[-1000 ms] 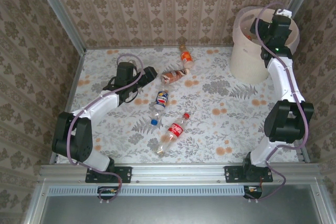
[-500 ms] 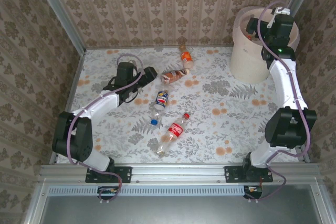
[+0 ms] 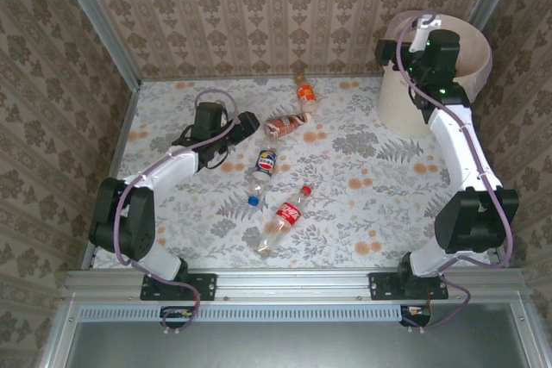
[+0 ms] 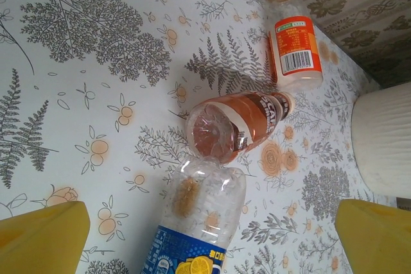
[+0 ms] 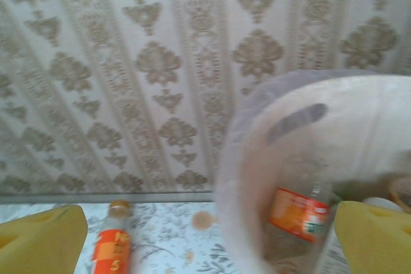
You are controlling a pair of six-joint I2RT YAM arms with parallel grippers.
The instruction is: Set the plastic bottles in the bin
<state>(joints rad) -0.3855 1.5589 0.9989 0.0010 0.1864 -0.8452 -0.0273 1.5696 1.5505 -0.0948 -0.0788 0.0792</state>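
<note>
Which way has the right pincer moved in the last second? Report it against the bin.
Yes. The right pincer has swung left in the top view, from over the bin's mouth to its left rim.

The left arm (image 3: 164, 170) and right arm (image 3: 461, 148) are white tubes with chunky black joints, a purplish cable (image 3: 211, 94) looping along each. Tiny green light (image 3: 441, 90) on the right one. Both the left claw (image 4: 205, 242) and right claw (image 5: 209, 239) have bright yellow fingers (image 4: 42, 235).

We look down on the whole table (image 3: 362, 213) from high behind the bases, while both wrist views look out between their jaws, the left close above the table, the right toward the wall (image 5: 128, 62), sharing the orange-labelled bottle (image 4: 294, 49).
</note>
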